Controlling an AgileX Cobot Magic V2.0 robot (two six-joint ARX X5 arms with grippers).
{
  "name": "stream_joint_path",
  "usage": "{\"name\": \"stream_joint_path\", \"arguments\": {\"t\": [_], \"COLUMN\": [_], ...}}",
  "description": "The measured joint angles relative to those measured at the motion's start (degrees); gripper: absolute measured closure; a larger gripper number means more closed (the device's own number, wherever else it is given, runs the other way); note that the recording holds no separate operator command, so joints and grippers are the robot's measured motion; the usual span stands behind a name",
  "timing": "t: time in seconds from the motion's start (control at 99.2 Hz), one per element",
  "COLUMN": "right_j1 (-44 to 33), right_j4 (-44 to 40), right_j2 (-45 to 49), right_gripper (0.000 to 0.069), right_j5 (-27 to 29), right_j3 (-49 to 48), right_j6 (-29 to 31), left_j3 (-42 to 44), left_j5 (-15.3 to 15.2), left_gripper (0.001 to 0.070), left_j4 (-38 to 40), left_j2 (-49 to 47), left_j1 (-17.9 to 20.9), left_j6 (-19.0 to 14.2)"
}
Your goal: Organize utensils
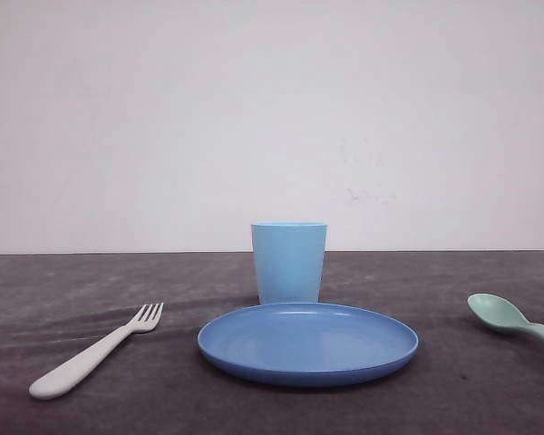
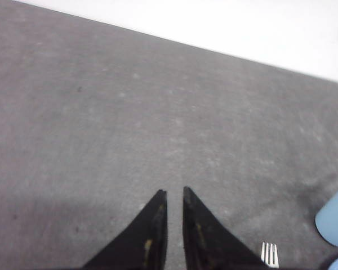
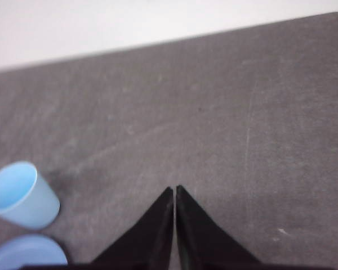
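On the dark grey table (image 1: pixel 91 281), in the front view, a round blue plate (image 1: pixel 308 343) lies near the middle, and a light blue cup (image 1: pixel 289 262) stands upright just behind it, at about twelve o'clock from the plate. The white fork (image 1: pixel 95 352) lies flat well apart from the plate, at roughly nine o'clock from it, its tines pointing toward one o'clock and its thick handle toward seven. The mint-green spoon (image 1: pixel 510 319) lies at about three o'clock from the plate, bowl up and nearest the plate, its handle running off the right edge of the frame. A plain white wall (image 1: pixel 272 118) rises behind the table.

From the left wrist view, the left gripper (image 2: pixel 174 194) hangs above bare table, its two black fingers drawn nearly together with a thin slit between them, nothing held. The fork's tines show at the frame's edge just beside the fingers, with the cup further off and a sliver of the plate near it.

From the right wrist view, the right gripper (image 3: pixel 174 189) likewise has its fingers almost touching at the tips, empty, over bare table. The cup and a part of the plate sit well off to one side of it.
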Motion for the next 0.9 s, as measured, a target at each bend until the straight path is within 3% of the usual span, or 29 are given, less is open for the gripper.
{"name": "stream_joint_path", "arguments": {"t": [0.212, 0.282, 0.373, 0.464, 0.645, 0.897], "right_j1": [2.29, 2.78, 2.91, 2.91, 2.91, 2.91], "right_j4": [-3.87, -4.72, -4.81, -5.33, -5.84, -7.13], "right_j2": [5.33, 6.03, 6.6, 7.26, 8.37, 10.4], "right_gripper": [0.0683, 0.0639, 0.0487, 0.0374, 0.0339, 0.0337], "right_j5": [-1.51, -1.7, -1.7, -1.7, -1.7, -1.7], "right_j3": [3.96, 3.96, 3.96, 3.96, 3.96, 3.96], "right_j6": [-4.5, -5.05, -5.35, -5.4, -5.42, -5.42], "left_j3": [3.13, 3.13, 3.13, 3.13, 3.13, 3.13], "left_j5": [2.8, 2.82, 2.8, 2.82, 2.84, 1.92], "left_gripper": [0.0658, 0.0541, 0.0336, 0.0252, 0.0233, 0.0233], "left_j4": [-2.95, -4.07, -4.39, -4.83, -4.76, -4.22], "left_j2": [6.27, 7.26, 8.24, 9.73, 13.16, 22.1], "left_j1": [-2.4, -3.04, -3.96, -5.18, -9.55, -18.95], "left_j6": [1.57, 1.73, 1.84, 1.36, -1.62, -6.32]}}
